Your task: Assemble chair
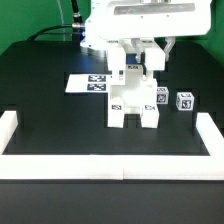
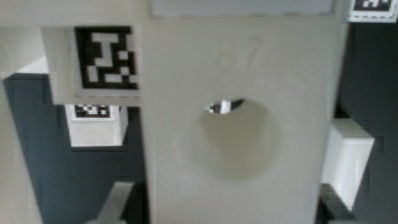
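So your arm (image 1: 130, 20) is parked low over the middle of the black tabletop (image 1: 50, 120), right on top of the chair parts (image 1: 135, 103). That white cluster sits upright near the centre, just to the exterior view's right of the marker board (image 1: 92, 84) and touching or nearly touching its corner (can't say which from this angle). It's well inside the white border rail (image 1: 15, 135). Two small tagged blocks stand near the cluster on the exterior view's right, one just beside it and one a bit farther out.

The fingers (image 1: 150, 50) reach down around the top of the cluster. From the outside camera you can't really tell whether they're pinching it or just sitting alongside.

The wrist view doesn't settle it either. It's almost all one big white panel (image 2: 231, 160), very close to the lens, with a shallow oval dip and a little hole (image 2: 226, 105) at the dip's edge. A black-and-white tag (image 2: 107, 57) shows on a part beside the panel, with dark tabletop visible past it.
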Robot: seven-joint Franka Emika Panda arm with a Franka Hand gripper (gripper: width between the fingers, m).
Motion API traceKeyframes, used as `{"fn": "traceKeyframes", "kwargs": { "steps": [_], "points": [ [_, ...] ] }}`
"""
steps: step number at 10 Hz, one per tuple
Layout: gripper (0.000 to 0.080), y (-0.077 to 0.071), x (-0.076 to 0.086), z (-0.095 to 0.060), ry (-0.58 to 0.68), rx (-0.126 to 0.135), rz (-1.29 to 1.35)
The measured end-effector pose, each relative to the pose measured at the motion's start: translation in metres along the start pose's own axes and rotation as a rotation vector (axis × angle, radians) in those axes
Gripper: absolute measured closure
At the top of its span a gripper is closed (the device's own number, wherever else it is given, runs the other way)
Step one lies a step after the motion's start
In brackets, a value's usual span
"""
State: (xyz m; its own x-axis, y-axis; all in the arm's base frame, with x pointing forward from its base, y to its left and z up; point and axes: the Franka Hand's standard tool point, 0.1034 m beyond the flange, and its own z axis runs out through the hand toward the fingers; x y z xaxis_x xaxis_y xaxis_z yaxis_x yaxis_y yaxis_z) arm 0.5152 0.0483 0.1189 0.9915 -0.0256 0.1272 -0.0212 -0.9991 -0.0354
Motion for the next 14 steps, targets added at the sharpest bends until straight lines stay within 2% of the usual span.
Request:
{"fn": "traceKeyframes", "kwargs": {
  "steps": [14],
  "points": [
    [0.0510, 0.0000, -0.0017, 0.0035, -0.006, -0.002, 0.078]
  ]
}}
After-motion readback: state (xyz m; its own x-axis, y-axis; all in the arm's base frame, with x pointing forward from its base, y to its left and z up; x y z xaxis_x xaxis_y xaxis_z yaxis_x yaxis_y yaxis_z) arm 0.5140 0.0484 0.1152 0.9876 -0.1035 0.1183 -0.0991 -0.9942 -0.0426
